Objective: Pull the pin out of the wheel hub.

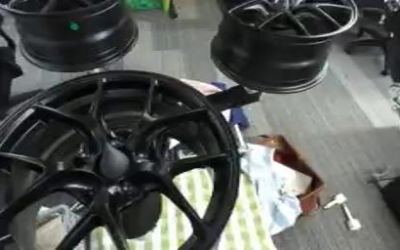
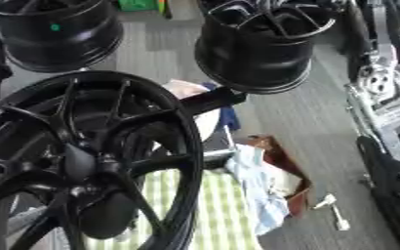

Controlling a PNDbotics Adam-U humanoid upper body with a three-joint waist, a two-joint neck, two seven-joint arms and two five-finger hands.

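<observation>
The right arm (image 2: 381, 93) comes down the right edge of the right eye view, silver at the top and black lower down. The right hand cannot be made out at the end of it, so there is no telling if it is open or shut, or if it touches anything. The left hand does not show.

The arm is well apart from the wheel hub (image 1: 122, 168). The hub sits in the middle of a big black wheel (image 1: 212, 141) that fills the lower left. The wheel's face is turned up toward the camera and leans a little. A dark rounded piece (image 1: 113, 161) sits at the hub, where the spokes meet. The pin cannot be picked out there, so which way it points cannot be told.

Two more black wheels (image 1: 67, 31) (image 1: 280, 44) show above. Behind the big wheel lies a green and white striped cloth (image 1: 229, 224). Beside it are a light blue cloth (image 1: 271, 190) and a brown box (image 1: 304, 171). A small white tool (image 1: 346, 211) lies on the grey floor (image 1: 349, 127).
</observation>
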